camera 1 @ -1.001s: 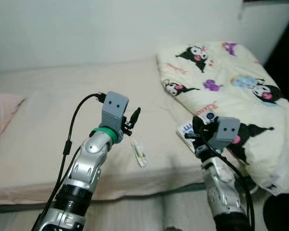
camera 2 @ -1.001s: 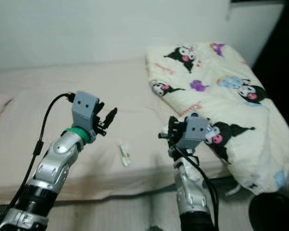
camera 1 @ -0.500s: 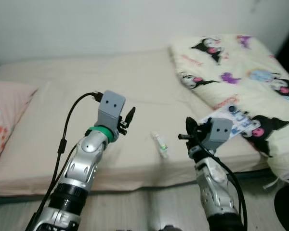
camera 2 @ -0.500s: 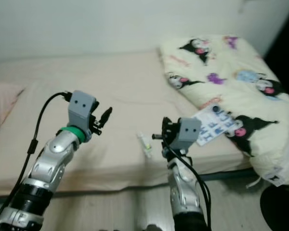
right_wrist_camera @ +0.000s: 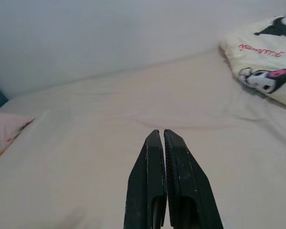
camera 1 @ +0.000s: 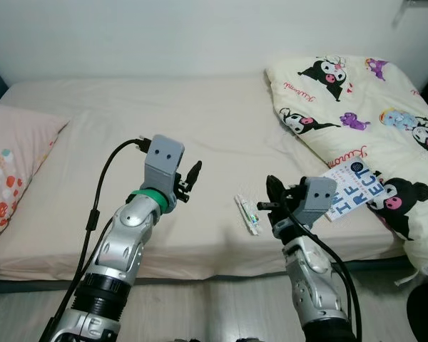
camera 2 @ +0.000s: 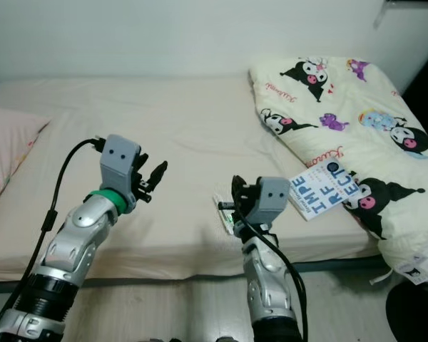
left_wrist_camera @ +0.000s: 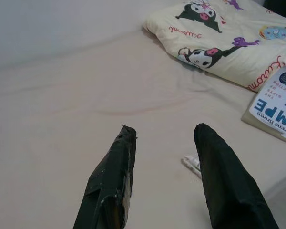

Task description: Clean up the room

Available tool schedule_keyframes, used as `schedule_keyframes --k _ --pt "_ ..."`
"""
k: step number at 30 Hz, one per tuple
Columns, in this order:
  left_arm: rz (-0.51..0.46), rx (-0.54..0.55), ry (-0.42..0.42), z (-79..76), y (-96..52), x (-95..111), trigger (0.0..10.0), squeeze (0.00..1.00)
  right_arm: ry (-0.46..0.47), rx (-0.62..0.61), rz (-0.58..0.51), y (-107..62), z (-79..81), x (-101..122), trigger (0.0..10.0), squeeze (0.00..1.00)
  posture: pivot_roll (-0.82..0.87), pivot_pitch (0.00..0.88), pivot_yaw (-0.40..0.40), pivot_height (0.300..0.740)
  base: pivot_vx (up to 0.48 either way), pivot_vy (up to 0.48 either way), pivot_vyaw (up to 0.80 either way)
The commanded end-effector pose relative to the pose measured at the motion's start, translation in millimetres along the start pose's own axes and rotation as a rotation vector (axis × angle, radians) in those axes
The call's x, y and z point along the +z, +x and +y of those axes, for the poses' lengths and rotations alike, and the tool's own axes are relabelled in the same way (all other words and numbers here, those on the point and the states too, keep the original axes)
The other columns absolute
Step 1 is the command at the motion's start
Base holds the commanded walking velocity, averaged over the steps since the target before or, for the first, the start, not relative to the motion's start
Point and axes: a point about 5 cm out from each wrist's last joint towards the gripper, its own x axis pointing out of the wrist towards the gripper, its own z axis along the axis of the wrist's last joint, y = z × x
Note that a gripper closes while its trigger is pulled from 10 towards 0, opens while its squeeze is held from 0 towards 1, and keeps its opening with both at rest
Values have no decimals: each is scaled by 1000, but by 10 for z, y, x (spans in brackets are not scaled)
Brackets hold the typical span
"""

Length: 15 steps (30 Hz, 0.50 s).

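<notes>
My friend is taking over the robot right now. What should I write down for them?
Left pincer: open, empty, raised above the mattress.
Right pincer: shut, empty, raised near the bed's front edge.
Things: a small packet lies on the mattress between the two arms; a book rests at the edge of the cartoon-print duvet; a pink pillow sits at the robot's left.
Done: nothing picked up yet.
Left: packet and book need clearing; which comes first is your call.
</notes>
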Motion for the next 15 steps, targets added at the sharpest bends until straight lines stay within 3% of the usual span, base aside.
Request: schedule_keyframes --k 1,11,15 --pt "57 24 -31 24 -40 -155 10000 0 -26 -18 21 -6 3 -40 10000 0 -54 19 111 735 0 0 0" --pt "95 86 5 91 -100 -330 10000 0 -54 -49 6 22 -77 2 10000 0 -57 29 98 701 0 0 0" --pt "138 165 23 256 -210 -517 10000 0 -70 -66 -7 83 -120 54 10000 0 -56 39 81 686 0 0 0"
